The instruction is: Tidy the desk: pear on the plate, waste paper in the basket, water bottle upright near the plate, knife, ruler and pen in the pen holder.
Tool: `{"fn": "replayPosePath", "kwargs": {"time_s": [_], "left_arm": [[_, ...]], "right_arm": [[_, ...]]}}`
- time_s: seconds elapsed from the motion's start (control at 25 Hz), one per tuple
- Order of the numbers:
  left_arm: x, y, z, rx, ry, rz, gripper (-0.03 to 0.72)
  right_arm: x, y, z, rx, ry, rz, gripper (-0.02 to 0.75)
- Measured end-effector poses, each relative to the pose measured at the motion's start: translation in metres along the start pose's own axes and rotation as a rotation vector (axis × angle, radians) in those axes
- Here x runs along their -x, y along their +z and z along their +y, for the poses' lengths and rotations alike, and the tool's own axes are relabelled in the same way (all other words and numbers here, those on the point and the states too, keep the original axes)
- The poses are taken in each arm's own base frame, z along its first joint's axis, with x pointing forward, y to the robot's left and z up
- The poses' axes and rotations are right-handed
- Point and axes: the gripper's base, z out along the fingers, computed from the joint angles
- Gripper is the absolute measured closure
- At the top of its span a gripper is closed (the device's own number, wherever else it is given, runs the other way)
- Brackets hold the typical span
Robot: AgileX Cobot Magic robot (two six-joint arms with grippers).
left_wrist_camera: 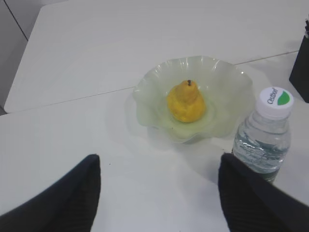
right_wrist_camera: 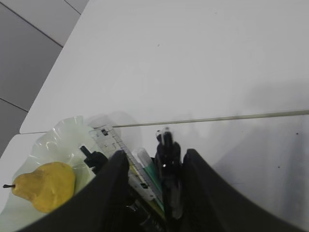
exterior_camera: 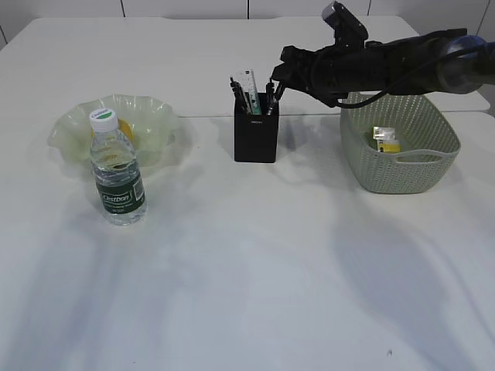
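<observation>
Right claw (right_wrist_camera: 154, 193) hangs over the pen holder (exterior_camera: 255, 137), jaws parted around a black pen (right_wrist_camera: 168, 169), apparently dropping it in. Left claw (left_wrist_camera: 157, 193) waits spread beside the bottle (left_wrist_camera: 263, 135).

A lab-style robot test setup: a plain white counter (exterior_camera: 247, 294) made of joined tabletops, bare pale wall panels behind, grey tiled floor (right_wrist_camera: 29, 63) beside it, and a black robot arm (exterior_camera: 387, 66) reaching over staged desk items.

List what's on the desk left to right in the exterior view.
plate with the water bottle standing in front of it → pen holder with the ruler sticking out, right claw just above it → basket holding the waste paper.
</observation>
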Motion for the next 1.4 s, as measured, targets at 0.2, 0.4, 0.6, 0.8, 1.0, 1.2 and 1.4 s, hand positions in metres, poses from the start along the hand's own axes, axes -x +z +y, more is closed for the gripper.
{"fn": "replayPosePath", "kwargs": {"time_s": [0.2,0.4,0.6,0.8,1.0,1.2,1.4], "left_arm": [[0.0,0.0,0.0,0.0,0.0,0.0,0.151],[0.0,0.0,0.0,0.0,0.0,-0.002,0.151],[0.0,0.0,0.0,0.0,0.0,-0.002,0.151],[0.0,0.0,0.0,0.001,0.0,-0.003,0.151],[0.003,-0.008,0.0,-0.001,-0.022,-0.024,0.151],[0.006,-0.029,-0.001,-0.011,-0.028,-0.026,0.151],[0.002,-0.056,-0.003,-0.029,-0.024,0.007,0.151]], "right_arm": [[-0.001,0.0,0.002,0.019,-0.001,0.013,0.435],[0.0,-0.003,0.007,0.046,-0.006,0.032,0.433],[0.015,-0.017,0.015,0.042,-0.012,0.027,0.433],[0.033,-0.038,0.015,0.038,0.023,0.04,0.433],[0.063,-0.068,0.028,0.07,0.062,-0.011,0.432],[0.078,-0.09,0.051,0.13,0.051,-0.017,0.431],[0.086,-0.109,0.07,0.171,0.044,-0.02,0.431]]}}
